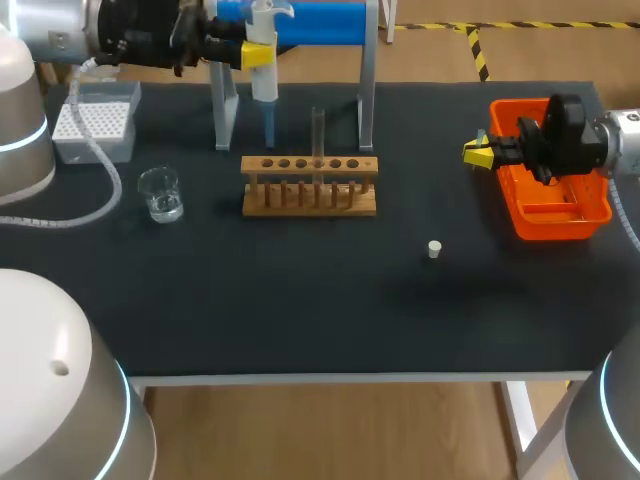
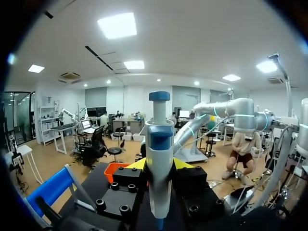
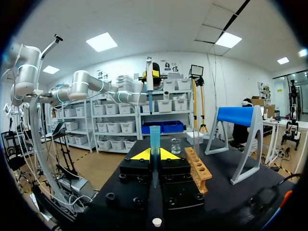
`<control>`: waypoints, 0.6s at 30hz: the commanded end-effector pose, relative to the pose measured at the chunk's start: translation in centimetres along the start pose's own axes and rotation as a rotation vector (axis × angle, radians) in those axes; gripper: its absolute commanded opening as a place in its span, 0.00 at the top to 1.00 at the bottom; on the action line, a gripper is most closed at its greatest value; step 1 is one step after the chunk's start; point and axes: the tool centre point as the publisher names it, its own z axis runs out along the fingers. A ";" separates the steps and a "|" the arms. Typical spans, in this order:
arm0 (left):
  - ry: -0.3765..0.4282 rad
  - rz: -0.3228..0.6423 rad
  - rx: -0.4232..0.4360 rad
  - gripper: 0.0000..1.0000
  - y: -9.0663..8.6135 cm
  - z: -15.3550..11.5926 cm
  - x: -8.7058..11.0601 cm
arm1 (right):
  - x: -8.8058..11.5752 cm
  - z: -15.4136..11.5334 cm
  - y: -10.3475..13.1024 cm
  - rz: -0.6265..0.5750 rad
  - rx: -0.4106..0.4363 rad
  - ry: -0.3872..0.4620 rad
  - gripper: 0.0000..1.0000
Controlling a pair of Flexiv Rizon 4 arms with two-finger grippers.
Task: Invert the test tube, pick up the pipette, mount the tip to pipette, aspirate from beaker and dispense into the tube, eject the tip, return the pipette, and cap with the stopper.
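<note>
left gripper (image 1: 258, 55) clamped on pipette (image 1: 264, 88), upright, nose down, near back edge of table (image 1: 300, 320) behind rack (image 1: 310, 188), tube (image 1: 318, 135) standing upright in rack, right gripper (image 1: 480, 152) closed on what seems a blue tip (image 3: 154, 142), beside bin (image 1: 555, 218)

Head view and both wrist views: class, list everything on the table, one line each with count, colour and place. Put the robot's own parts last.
Table: one, black, under everything.
Tip box: one, white-grey, far left.
Beaker: one, clear glass, in front of the tip box.
Stand: one, blue with metal legs, rear middle.
Rack: one, wooden, middle.
Test tube: one, clear, upright in the rack.
Stopper: one, white, right of the rack.
Bin: one, orange, right edge.
Pipette: one, white and blue, in the left fingers.
Pipette tip: one, blue, in the right fingers.
Left gripper: black, yellow-tipped, by the stand.
Right gripper: black, yellow-tipped, at the bin.
</note>
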 end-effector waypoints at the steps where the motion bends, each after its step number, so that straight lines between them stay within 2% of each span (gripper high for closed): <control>1: -0.056 0.001 0.002 1.00 -0.3 0.9 0.7 | 0.0 -0.1 0.0 0.000 0.002 0.001 1.00; 9: -0.051 0.007 0.020 1.00 -0.5 2.2 1.2 | 0.0 -0.1 0.0 0.000 0.002 0.001 1.00; 18: -0.064 0.002 0.023 1.00 -0.5 2.3 1.2 | 0.0 -0.1 0.0 0.000 0.002 0.001 1.00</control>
